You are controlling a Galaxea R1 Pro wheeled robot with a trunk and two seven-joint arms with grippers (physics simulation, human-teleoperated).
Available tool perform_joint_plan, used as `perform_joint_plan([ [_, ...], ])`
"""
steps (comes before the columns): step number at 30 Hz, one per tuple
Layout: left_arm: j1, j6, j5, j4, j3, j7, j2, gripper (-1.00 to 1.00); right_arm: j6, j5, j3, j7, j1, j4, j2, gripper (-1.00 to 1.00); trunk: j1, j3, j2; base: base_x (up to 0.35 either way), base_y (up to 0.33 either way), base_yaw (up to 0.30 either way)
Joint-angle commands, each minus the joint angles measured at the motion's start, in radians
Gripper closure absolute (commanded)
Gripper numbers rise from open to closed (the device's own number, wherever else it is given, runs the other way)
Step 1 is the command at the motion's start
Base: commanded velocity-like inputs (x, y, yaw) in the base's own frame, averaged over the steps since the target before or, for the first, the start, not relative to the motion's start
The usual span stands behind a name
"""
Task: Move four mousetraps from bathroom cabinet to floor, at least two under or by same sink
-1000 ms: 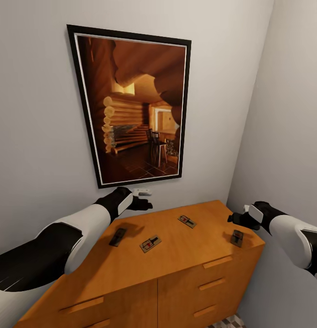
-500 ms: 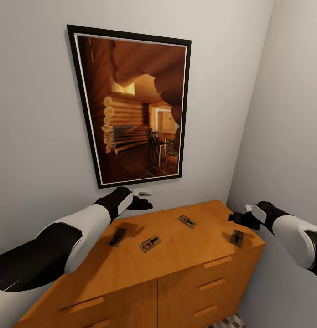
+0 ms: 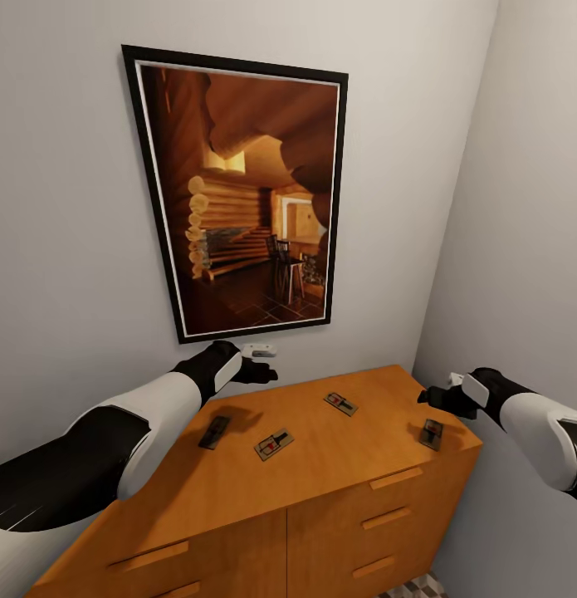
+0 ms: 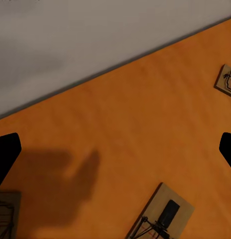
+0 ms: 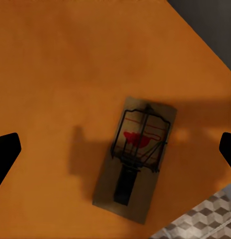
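- Four mousetraps lie flat on the top of the orange-brown wooden cabinet [image 3: 321, 465], well apart from one another.
- The leftmost mousetrap [image 3: 214, 432] sits near the back left of the top, below the left arm's wrist.
- A second mousetrap [image 3: 273, 443] lies near the middle of the top; a third mousetrap [image 3: 341, 404] lies farther back, toward the wall.
- The fourth mousetrap [image 3: 432, 433] lies close to the cabinet's right edge, just below the right gripper [image 3: 433, 397].
- In the right wrist view this mousetrap [image 5: 135, 157] is centred between the two dark fingertips [image 5: 5, 154], which stand far apart at the picture's edges; the pincer is spread wide and holds nothing. The trap shows black wire parts and a red patch on pale wood.
- The left gripper [image 3: 259, 371] hovers above the back left of the cabinet, close to the wall. In the left wrist view its fingertips [image 4: 6, 158] are also wide apart, with nothing between them but the cabinet top.
- That view shows three mousetraps [image 4: 162, 218] on the wood, each partly cut off by the picture's edge.
- The cabinet front has drawers with slim bar handles [image 3: 396, 477].
- A patch of cube-patterned bathroom floor [image 3: 417, 587] shows beside the cabinet's foot.
- On the grey wall [image 3: 64, 208] above hangs a large black-framed picture [image 3: 242, 195] of a log-cabin interior.
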Motion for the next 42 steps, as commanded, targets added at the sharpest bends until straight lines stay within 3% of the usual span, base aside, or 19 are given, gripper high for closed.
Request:
perform_joint_plan([
  [1, -0.001, 0.002, 0.005, 0.0, -0.008, -0.001, 0.0, -1.0, 0.001, -0.01, 0.001, -0.001, -0.002, 0.002, -0.001, -1.0, 0.0, -0.002, -0.002, 0.0, 0.0, 0.0],
  [42, -0.001, -0.002, 0.004, -0.002, -0.008, -0.001, 0.0, -1.0, -0.016, 0.0, 0.003, -0.003, -0.002, 0.002, 0.004, -1.0, 0.0, -0.002, -0.002, 0.0, -0.054, 0.0],
])
